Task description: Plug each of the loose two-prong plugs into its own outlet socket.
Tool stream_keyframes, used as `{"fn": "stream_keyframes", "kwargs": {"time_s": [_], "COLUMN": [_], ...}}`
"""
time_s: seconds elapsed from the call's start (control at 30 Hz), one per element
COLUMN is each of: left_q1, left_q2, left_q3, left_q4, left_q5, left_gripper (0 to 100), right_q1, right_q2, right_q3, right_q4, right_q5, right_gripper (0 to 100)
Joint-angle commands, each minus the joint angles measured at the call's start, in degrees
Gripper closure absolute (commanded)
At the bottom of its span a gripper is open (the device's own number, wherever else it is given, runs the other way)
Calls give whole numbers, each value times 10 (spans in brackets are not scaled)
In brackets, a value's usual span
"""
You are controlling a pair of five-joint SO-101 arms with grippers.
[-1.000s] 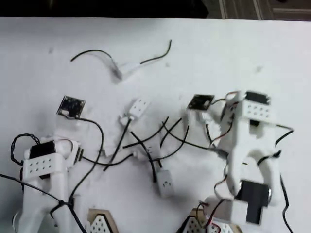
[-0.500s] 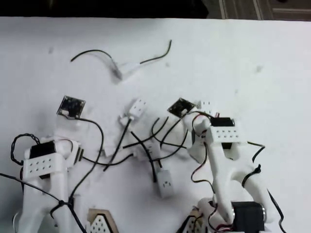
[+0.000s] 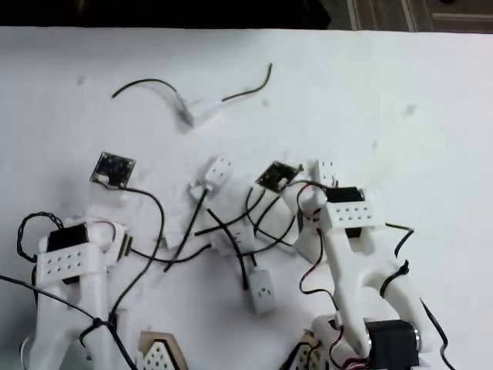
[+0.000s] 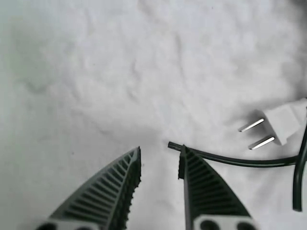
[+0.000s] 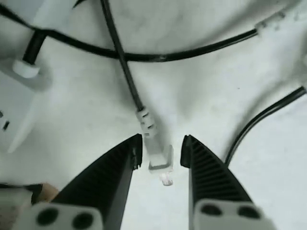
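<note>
Plug [image 5: 157, 152], white and two-pronged, lies on the table [image 3: 431, 100] between the right gripper's [image 5: 161, 141] fingers. They stand narrowly apart, one finger right beside the plug and a gap at the other, so nothing is clamped. A second plug [image 4: 280, 123] lies near the left gripper [image 4: 160, 152], prongs bare. That gripper's fingers are also slightly parted and hold nothing, and a black cable [image 4: 230, 160] ends just beside one fingertip. From above, three white sockets lie loose. The left socket [image 3: 221, 171] and right socket [image 3: 326, 171] lie farther out, the right one just beside the right arm, and the near socket [image 3: 263, 291] lies toward the bases. Black cables cross between them.
</note>
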Motion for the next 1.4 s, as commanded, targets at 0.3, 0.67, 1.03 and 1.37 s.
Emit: {"fn": "stream_keyframes", "kwargs": {"time_s": [0.3,0.67,1.03,1.37], "left_q1": [-5,-5,-5,-5], "left_q2": [-15,-15,-15,-15], "left_q3": [-3,-3,-3,-3], "left_q4": [-10,-10,-10,-10], "left_q5": [-6,-6,-6,-6], "left_gripper": [856,857,857,857], "right_q1": [-3,0,0,-2], "right_q2": [-19,-19,-19,3], "right_q3": [-3,19,40,45], "right_q4": [15,-10,-13,-13], "right_q5": [19,60,62,62], "right_gripper": [868,868,888,925]}}
